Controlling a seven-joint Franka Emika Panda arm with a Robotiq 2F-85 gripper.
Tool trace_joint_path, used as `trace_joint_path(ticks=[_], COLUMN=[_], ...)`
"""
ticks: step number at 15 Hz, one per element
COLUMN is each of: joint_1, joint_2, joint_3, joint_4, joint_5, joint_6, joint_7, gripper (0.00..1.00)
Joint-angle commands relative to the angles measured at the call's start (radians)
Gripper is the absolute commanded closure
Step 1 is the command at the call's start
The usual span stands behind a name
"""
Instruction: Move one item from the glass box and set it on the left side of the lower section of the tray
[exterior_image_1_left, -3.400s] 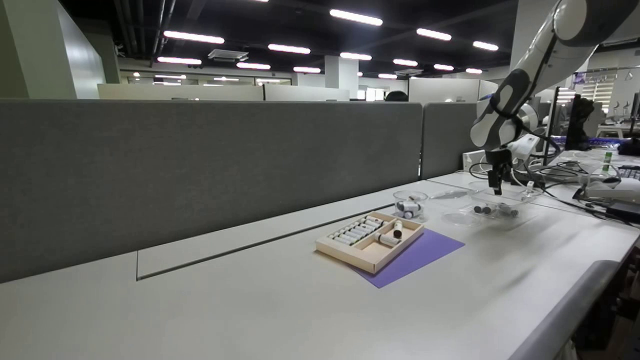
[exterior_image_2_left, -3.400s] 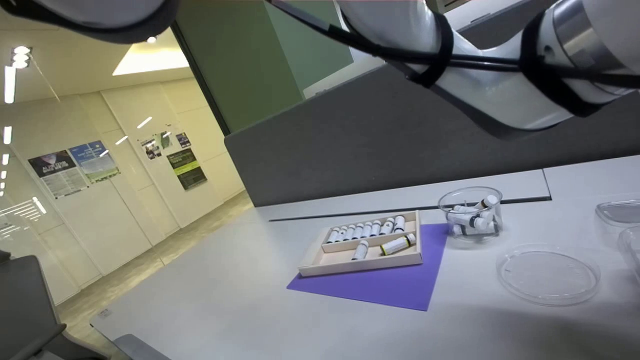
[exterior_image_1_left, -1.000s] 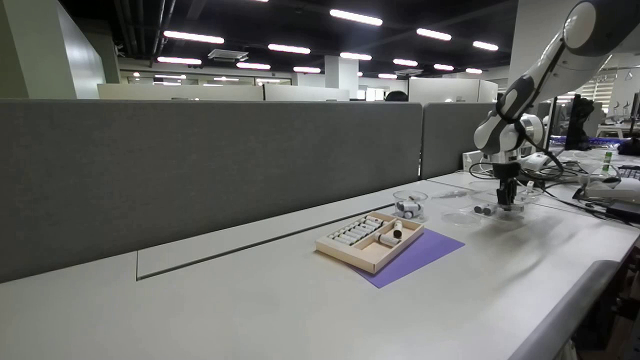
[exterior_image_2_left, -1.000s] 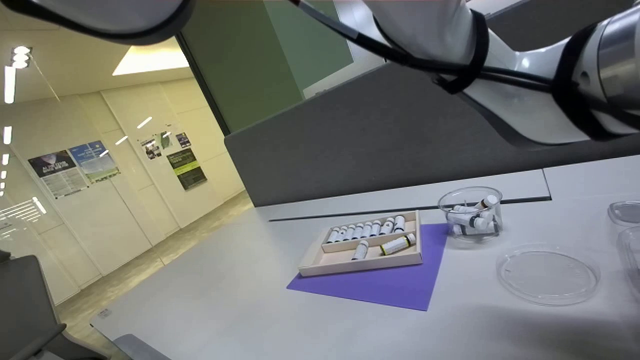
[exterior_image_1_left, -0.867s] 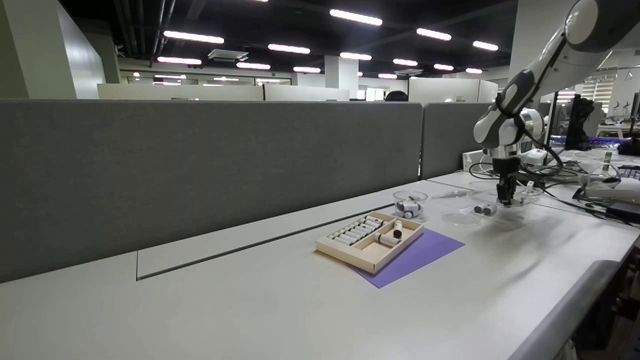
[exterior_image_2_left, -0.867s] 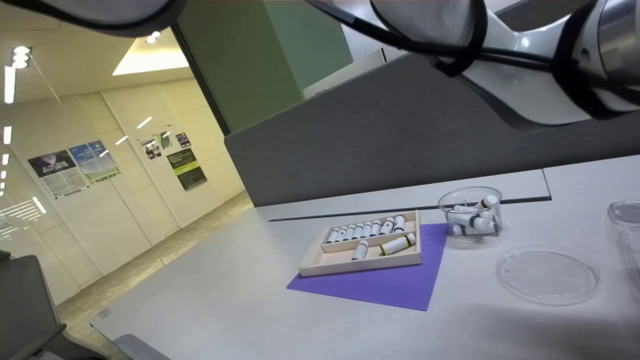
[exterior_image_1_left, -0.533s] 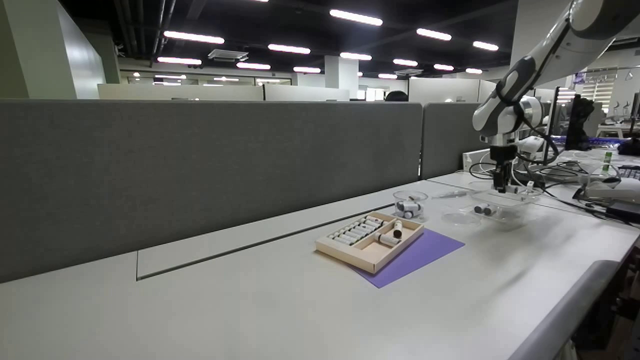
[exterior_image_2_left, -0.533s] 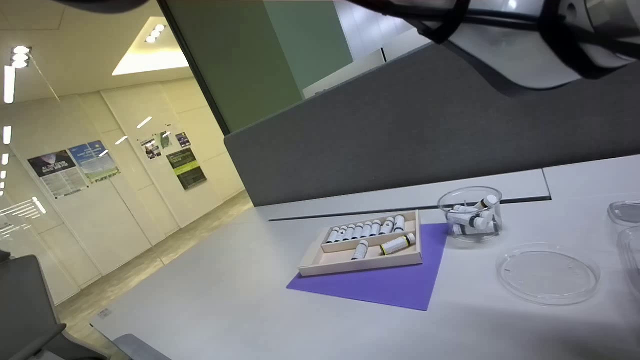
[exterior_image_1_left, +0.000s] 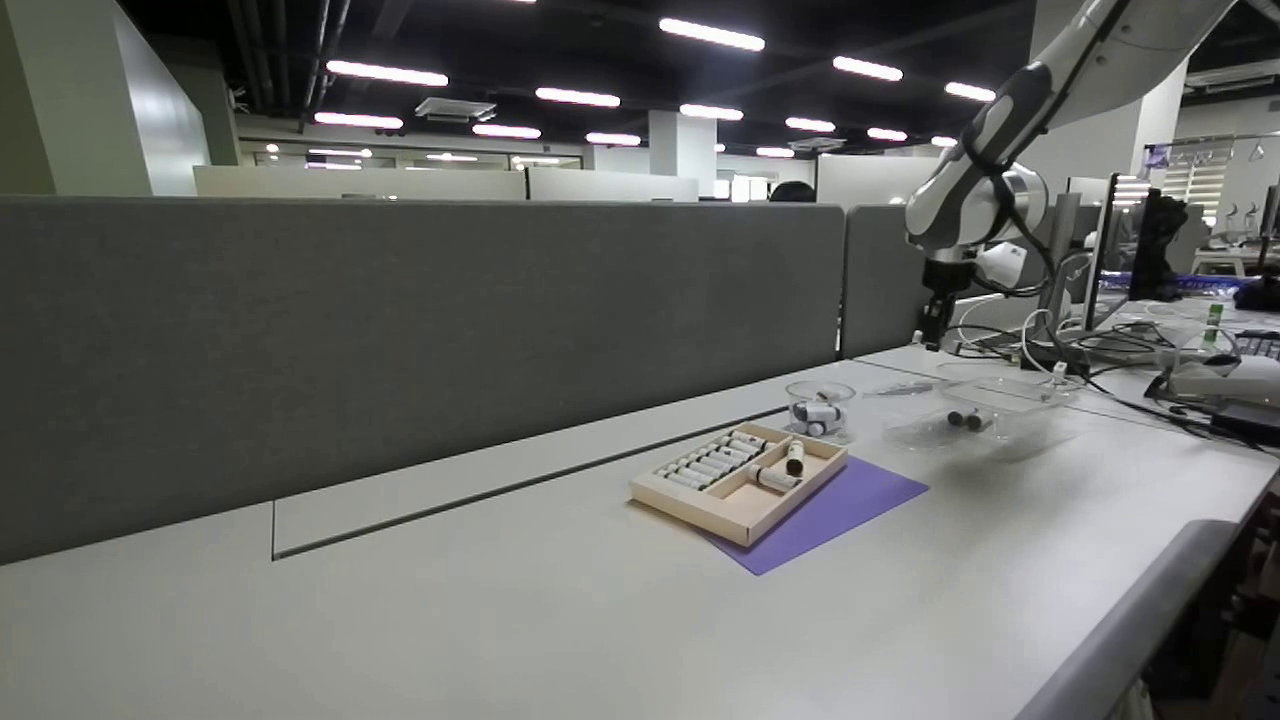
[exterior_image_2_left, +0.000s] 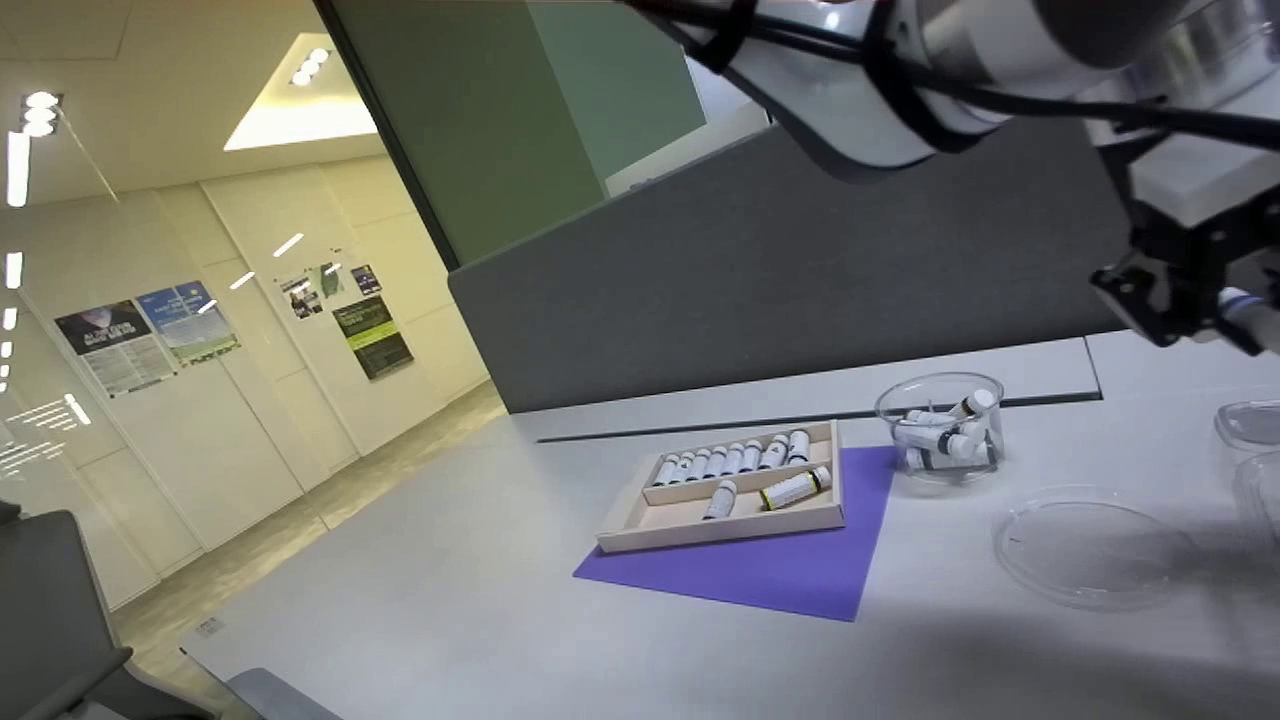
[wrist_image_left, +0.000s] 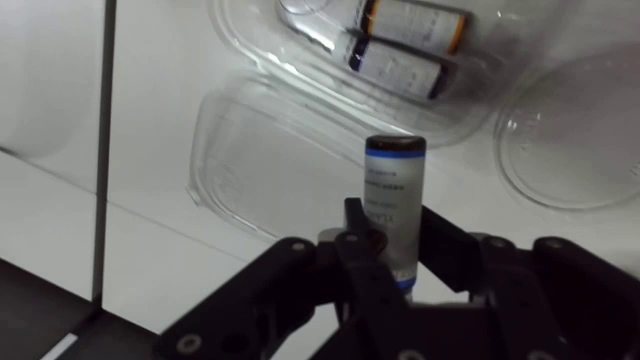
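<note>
My gripper (wrist_image_left: 387, 215) is shut on a small bottle (wrist_image_left: 395, 190) with a white label, blue bands and a dark base. In the wrist view the bottle stands lengthwise between the fingers, its lower end partly hidden by them. The gripper (exterior_image_1_left: 935, 338) hangs in the air above the table, beyond the clear glass box (exterior_image_1_left: 1010, 395). In the wrist view two bottles (wrist_image_left: 400, 70) lie inside the glass box (wrist_image_left: 345, 105). The beige wooden tray (exterior_image_2_left: 740, 535) holds a row of several bottles in its upper section and two bottles (exterior_image_2_left: 795, 490) in its lower section.
A round glass jar (exterior_image_2_left: 940, 385) with several bottles stands beside the tray. A purple sheet (exterior_image_2_left: 740, 590) lies under the tray. Clear lids, one round (wrist_image_left: 545, 200) and one rectangular (wrist_image_left: 200, 165), lie near the glass box. A grey partition (exterior_image_1_left: 450, 350) runs behind.
The gripper has risen out of the glass box with the bottle and moved toward the partition and the jar side. The box held three bottles earlier and now shows two.
</note>
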Motion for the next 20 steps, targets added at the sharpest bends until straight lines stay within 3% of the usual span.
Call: trace_joint_path(ticks=[1, 6, 10, 11, 13, 20], joint_1=[0.100, 0.325, 0.480, 0.424, 0.466, 0.461], joint_2=[-0.115, -0.192, -0.204, -0.166, -0.168, -0.169], joint_3=[-0.009, -0.055, -0.112, -0.059, -0.077, -0.092], joint_4=[-0.161, -0.295, -0.350, -0.301, -0.316, -0.318], joint_5=[-0.017, -0.128, -0.295, -0.233, -0.273, -0.286], joint_6=[0.079, 0.040, -0.001, 0.005, 0.002, 0.001], joint_7=[0.007, 0.084, 0.187, 0.140, 0.170, 0.170], gripper=[0.95, 0.95, 0.95, 0.79, 0.79, 0.79])
